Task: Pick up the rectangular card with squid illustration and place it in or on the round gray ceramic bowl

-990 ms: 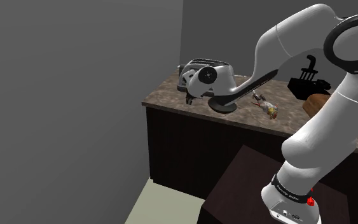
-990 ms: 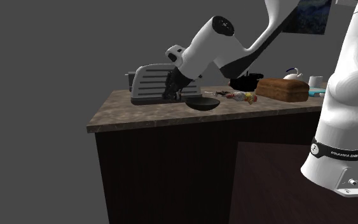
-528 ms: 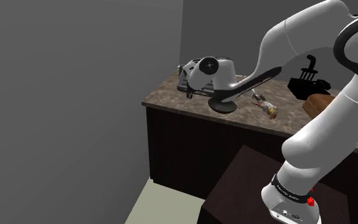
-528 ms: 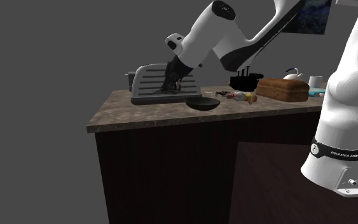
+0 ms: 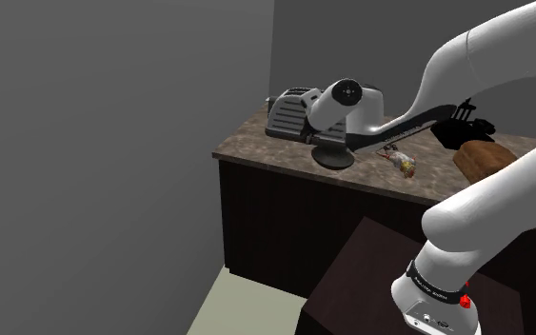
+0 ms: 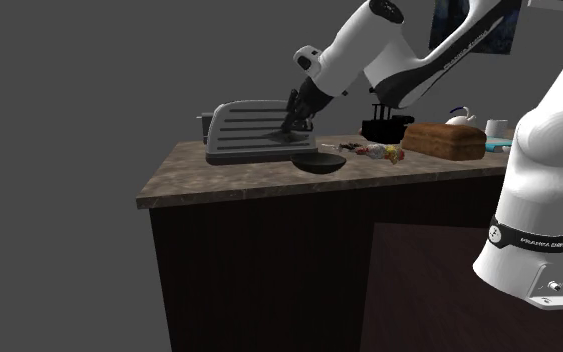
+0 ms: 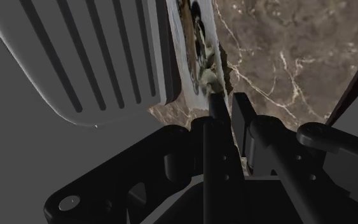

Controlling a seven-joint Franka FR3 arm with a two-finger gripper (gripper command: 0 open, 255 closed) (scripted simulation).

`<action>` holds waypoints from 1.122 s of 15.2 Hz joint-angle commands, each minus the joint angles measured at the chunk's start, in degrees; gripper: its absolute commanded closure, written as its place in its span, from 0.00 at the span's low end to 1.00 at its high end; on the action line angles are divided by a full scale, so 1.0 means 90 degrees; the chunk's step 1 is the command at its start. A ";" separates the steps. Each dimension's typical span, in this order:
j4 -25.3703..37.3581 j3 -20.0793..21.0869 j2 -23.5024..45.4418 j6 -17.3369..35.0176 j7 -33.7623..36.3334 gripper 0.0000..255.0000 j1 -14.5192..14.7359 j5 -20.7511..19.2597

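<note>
1. Jaws stand narrow; we find them clasping the squid card (image 7: 201, 60) by its edge.
2. We note the gripper (image 6: 295, 120) mid-frame, above the dark bowl (image 6: 319, 163), before the toaster (image 6: 241, 132).

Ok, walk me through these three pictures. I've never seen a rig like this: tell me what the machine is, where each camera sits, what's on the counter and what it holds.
The machine is a white robot arm on a box stand, ending in a black two-finger gripper. The shoulder view looks down from beside the stand; the second exterior view faces the counter's front; the wrist view rides on the hand. On the brown marbled counter stand a ribbed grey toaster, a dark bowl and a brown loaf. The gripper is shut on the edge of an illustrated card, held above the counter beside the toaster.
</note>
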 commanded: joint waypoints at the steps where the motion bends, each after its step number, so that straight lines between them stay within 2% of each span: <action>1: -0.0436 -0.0351 -0.0463 0.0214 -0.0432 1.00 0.0081 0.0236; 5: -0.1162 -0.1226 -0.1233 0.0510 -0.1354 1.00 0.0273 0.0528; 6: -0.1220 -0.1319 -0.1300 0.0522 -0.1436 1.00 0.0303 0.0543; 12: -0.1242 -0.0607 -0.0939 0.1092 -0.0199 1.00 -0.0631 -0.0611; 17: -0.1067 0.0191 -0.0611 0.1459 0.1430 1.00 -0.1575 -0.2145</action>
